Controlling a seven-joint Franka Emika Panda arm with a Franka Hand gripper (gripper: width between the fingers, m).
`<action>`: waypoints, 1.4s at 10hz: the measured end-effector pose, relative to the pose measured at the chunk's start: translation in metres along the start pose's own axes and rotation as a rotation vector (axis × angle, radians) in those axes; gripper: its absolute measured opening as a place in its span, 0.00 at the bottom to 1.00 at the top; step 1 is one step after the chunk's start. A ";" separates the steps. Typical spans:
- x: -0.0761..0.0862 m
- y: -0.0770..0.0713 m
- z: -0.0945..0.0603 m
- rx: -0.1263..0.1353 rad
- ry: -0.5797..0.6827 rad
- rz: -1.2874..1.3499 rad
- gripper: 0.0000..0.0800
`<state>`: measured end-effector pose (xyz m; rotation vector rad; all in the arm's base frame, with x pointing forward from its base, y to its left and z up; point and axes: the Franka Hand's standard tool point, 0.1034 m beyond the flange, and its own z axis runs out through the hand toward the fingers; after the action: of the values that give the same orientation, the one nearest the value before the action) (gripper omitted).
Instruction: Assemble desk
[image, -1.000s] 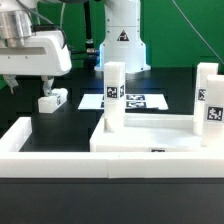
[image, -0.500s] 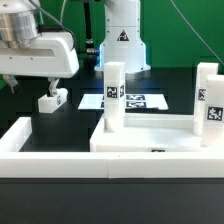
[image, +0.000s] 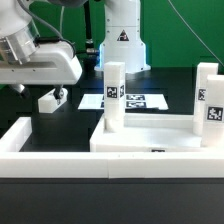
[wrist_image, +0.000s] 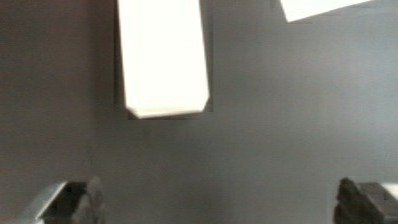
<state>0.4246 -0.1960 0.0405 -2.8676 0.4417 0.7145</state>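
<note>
black tabletop (image: 60, 112) fills the middle of the exterior view, with the robot's white base (image: 122, 45) standing at the back and a green backdrop behind it. you see the marker board (image: 140, 101) lying flat on the table just in front of that base, partly hidden behind an upright post.

the desk's tabletop slab (image: 150, 138) sits at the front, toward the exterior view's right, pushed up against the long low white border wall (image: 50, 150). three leg posts stand upright on it: one tagged leg (image: 113, 95) on its left side as that view shows it, and two more tagged legs (image: 208, 103) at the exterior view's right edge. whether they are fully seated you cannot tell from here.

a fourth loose leg (image: 52, 98) lies on its side on the black surface toward the exterior view's left, well apart from the slab. the arm's wrist housing (image: 35, 62) hangs over it; both of the gripper's fingers show below the housing in that view.

in the wrist view you see the gripper (wrist_image: 217, 203) with its jaws spread wide, one fingertip (wrist_image: 68, 203) at each side of the frame and nothing between them. the lying leg (wrist_image: 166, 55) shows as a white bar beyond the fingertips, not touched. another white piece (wrist_image: 338, 8) cuts the corner of that frame; what it is you cannot tell.
</note>
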 end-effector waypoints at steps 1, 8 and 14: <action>-0.004 0.001 0.006 -0.001 -0.078 -0.001 0.81; -0.016 0.014 0.004 0.016 -0.585 0.019 0.81; -0.023 0.021 0.029 -0.084 -0.792 0.103 0.81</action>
<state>0.3858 -0.2042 0.0247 -2.3522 0.4323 1.7922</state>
